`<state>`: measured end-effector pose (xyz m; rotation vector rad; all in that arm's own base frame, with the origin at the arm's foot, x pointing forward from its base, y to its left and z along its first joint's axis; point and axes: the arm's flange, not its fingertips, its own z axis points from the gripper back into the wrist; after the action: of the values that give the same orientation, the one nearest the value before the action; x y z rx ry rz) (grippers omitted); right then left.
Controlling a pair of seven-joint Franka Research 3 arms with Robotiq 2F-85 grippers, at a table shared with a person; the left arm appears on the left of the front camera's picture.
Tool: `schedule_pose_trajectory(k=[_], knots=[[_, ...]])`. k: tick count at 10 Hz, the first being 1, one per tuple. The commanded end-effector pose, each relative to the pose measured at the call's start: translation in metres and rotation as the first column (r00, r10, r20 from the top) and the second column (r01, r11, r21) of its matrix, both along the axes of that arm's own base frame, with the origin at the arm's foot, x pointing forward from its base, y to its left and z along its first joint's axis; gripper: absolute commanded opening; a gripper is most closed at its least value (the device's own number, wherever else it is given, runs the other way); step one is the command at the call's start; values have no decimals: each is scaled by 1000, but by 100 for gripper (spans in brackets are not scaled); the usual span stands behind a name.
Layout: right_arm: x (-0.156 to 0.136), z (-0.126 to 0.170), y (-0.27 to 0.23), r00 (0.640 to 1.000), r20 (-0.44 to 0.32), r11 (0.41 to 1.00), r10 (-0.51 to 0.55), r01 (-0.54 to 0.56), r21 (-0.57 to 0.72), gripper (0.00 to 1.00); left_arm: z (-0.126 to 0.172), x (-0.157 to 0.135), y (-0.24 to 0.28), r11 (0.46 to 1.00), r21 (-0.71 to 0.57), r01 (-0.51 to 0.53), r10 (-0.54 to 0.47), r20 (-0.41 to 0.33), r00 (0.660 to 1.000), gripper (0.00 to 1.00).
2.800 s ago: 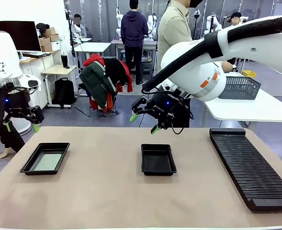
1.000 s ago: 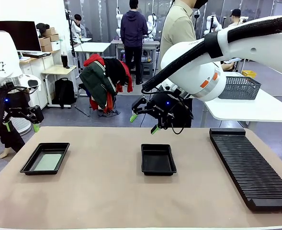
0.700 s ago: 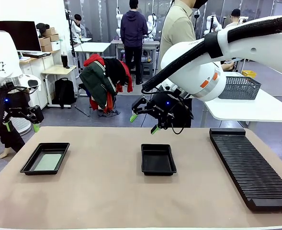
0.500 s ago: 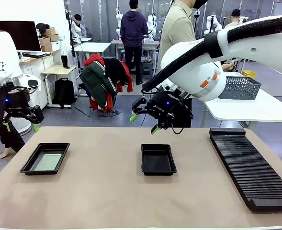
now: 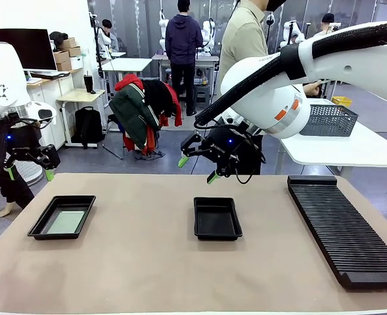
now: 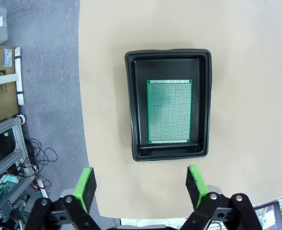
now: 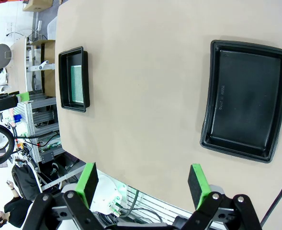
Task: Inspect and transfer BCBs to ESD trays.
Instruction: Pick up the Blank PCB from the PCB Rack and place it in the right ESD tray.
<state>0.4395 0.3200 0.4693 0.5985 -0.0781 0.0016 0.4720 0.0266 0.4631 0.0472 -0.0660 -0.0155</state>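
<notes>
Hovering off the far left corner of the table [image 5: 147,262], the left gripper [image 5: 30,172] has its jaws spread wide. It holds nothing and touches nothing. In its wrist view the two green fingers [image 6: 86,184] stand far apart with only air between them, and the left tray [image 6: 169,51] lies beyond them on the tan tabletop.

The right gripper [image 5: 197,169] hangs tilted in the air over the far side of the table, above and just behind the middle tray [image 5: 216,200]. Its jaws are also wide apart, gripping nothing and clear of the tray. Its wrist view shows both green pads [image 7: 89,182] well separated over open tabletop.

The left tray [image 5: 39,231] sits near the table's left edge. One BCB [image 5: 66,222] lies flat on its floor, inside the rim. From the left wrist the BCB [image 6: 169,111] shows a green dotted face, with black floor visible all round it. The right wrist view also shows this tray [image 7: 64,81] farther off, with the BCB [image 7: 76,85] inside.

The middle tray [image 7: 207,96] sits near the table's centre, well apart from the left tray. Its black floor is bare apart from small moulded lettering.

A long ribbed rack [image 5: 341,230] lies along the table's right side, apart from both trays. A person [image 5: 242,39] stands at the far side behind the right arm.
</notes>
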Motion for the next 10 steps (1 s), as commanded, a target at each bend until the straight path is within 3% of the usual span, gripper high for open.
schedule_pose_trajectory(k=[1,10], knots=[[2,0,2,1000,-1,1000,-16,16,-17,100,-1,0,0,1000,-1,0,0,5,1000,100],[2,0,2,1000,-1,1000,-16,16,-17,100,-1,0,0,1000,-1,0,0,5,1000,100]])
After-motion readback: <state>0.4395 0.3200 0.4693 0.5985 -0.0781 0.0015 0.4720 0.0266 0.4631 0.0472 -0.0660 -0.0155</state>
